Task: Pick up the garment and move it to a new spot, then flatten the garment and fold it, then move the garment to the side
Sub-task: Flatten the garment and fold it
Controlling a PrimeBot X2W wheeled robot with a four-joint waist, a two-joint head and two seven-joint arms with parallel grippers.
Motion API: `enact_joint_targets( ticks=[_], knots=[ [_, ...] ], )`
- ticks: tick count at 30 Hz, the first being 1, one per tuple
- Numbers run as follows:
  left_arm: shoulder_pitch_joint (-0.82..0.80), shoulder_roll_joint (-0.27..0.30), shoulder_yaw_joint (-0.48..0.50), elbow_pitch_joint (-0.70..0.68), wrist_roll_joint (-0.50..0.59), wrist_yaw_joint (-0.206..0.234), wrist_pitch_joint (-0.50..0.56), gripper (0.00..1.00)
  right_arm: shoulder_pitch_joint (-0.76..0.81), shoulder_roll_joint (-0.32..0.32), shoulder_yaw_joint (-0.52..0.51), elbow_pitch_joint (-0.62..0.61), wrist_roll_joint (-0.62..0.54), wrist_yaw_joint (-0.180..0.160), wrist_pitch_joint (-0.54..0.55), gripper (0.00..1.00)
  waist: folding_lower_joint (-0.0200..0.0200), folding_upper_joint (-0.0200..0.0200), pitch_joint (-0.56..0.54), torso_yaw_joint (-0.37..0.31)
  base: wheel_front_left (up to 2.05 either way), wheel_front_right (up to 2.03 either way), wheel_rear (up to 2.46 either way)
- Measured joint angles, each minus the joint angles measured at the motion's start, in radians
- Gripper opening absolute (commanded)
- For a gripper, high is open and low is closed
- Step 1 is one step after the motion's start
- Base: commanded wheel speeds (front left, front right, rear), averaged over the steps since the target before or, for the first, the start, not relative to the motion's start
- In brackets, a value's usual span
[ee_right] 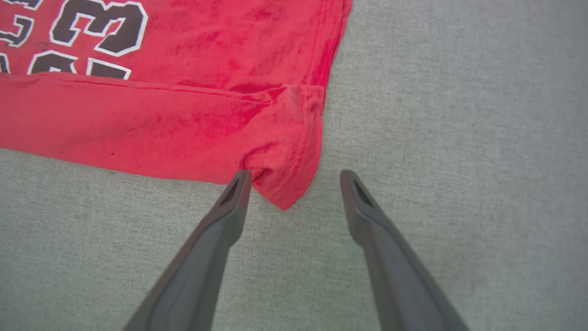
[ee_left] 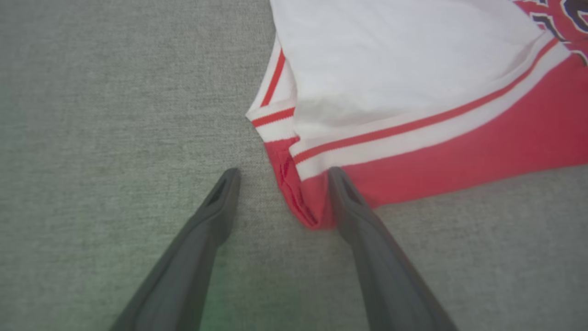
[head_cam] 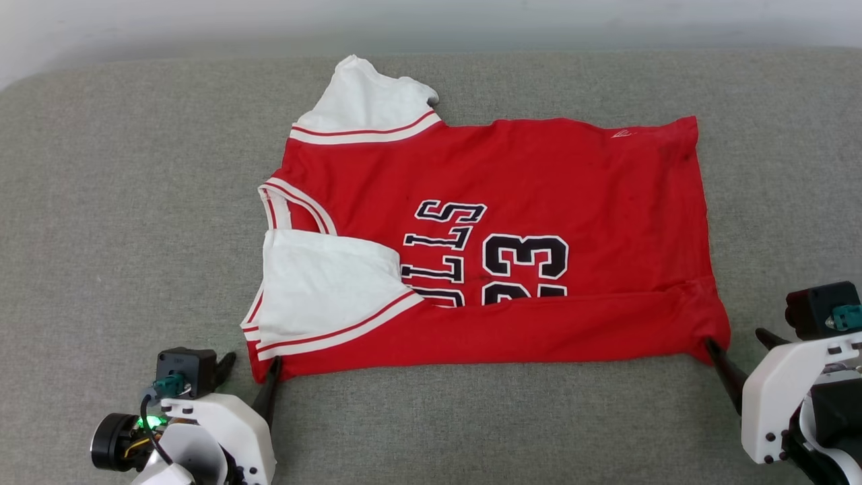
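So far: red jersey (head_cam: 512, 195) lay flat on grey cushion (head_cam: 121, 202), near edge folded.
Left claw (head_cam: 252, 362): stood open at sleeve corner.
Right claw (head_cam: 734, 338): stood open at hem corner.
To do: more folds, move aside.

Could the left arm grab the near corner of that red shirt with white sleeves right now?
Probably yes: the left end effector stands open at the near corner of the soft red short-sleeved shirt, that corner between its fingers, nothing in the way.

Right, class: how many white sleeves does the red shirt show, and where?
2. One sleeve lies at the far edge of the shirt; the other sleeve is folded onto its near side. Neither looks hidden.
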Motion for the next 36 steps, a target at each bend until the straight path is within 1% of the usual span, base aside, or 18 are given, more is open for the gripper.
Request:
enact_joint_targets(
  ticks=[1, 5, 10, 17, 25, 33, 34, 35, 36],
  knots=[
    [-0.004, 0.001, -0.003, 0.005, -0.002, -0.006, 0.006, 0.0, 0.005, 0.0, -0.001, -0.001, 0.0, 0.0, 0.0, 1.0, -0.0001, 0.0, 0.002, 0.0, 0.0, 0.0, 0.0],
    [-0.014, -0.005, -0.015, 0.014, -0.021, -0.034, 0.019, 0.0, 0.007, -0.001, -0.003, 0.001, -0.005, 0.0, -0.002, 1.0, 0.0, 0.0, -0.006, 0.003, 0.0, 0.0, 0.0],
    [0.002, -0.011, -0.008, 0.005, -0.02, -0.032, -0.031, 0.0, 0.009, -0.012, -0.021, 0.029, -0.03, 0.0, -0.001, 1.0, 0.0001, 0.0, -0.039, 0.015, 0.0, 0.0, 0.0],
    [0.004, -0.003, 0.008, -0.102, -0.003, -0.021, -0.093, 0.0, 0.002, 0.003, -0.033, 0.098, -0.054, 0.0, 0.014, 1.0, 0.0, 0.0, -0.065, 0.048, 0.0, 0.0, 0.0],
    [0.005, 0.009, 0.003, -0.188, 0.009, -0.007, -0.094, 0.0, -0.04, 0.025, -0.046, 0.201, -0.088, 0.0, 0.017, 1.0, 0.0001, 0.0, -0.048, 0.076, 0.0, 0.0, 0.0],
    [0.005, 0.019, -0.003, -0.2, 0.016, -0.005, -0.09, 0.0, -0.084, 0.047, -0.046, 0.277, -0.104, 0.0, 0.0, 1.0, 0.0001, 0.0, -0.013, 0.09, 0.0, 0.0, 0.0],
    [0.005, 0.021, -0.004, -0.198, 0.016, -0.005, -0.09, 0.0, -0.088, 0.049, -0.046, 0.288, -0.104, 0.0, 0.0, 0.88, 0.0001, 0.0, -0.009, 0.091, 0.0, 0.0, 0.0],
    [0.005, 0.021, -0.004, -0.197, 0.016, -0.005, -0.087, 0.0, -0.092, 0.049, -0.046, 0.298, -0.104, 0.0, 0.001, 0.53, 0.0, 0.0, -0.006, 0.092, 0.0, 0.0, 0.0],
    [0.005, 0.022, -0.005, -0.195, 0.017, -0.006, -0.086, 0.0, -0.096, 0.049, -0.045, 0.306, -0.104, 0.0, 0.002, 0.0, 0.0001, 0.0, -0.004, 0.093, 0.0, 0.0, 0.0]
  ],
)
